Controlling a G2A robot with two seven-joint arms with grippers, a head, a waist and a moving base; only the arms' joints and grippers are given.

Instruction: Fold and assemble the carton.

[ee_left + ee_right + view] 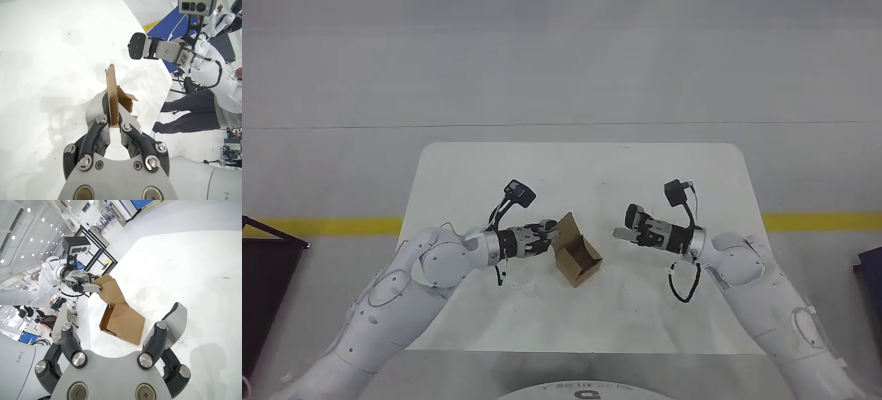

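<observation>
One light, crushable carton (579, 262) mid-frame, flap (111, 91) clamped by L gripper (113, 108); R gripper (630, 224) spread apart, prob. best held at creases.

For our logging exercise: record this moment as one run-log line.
left claw: shut on carton flap | right claw: open, clear of carton | carton: on table, unassembled
</observation>
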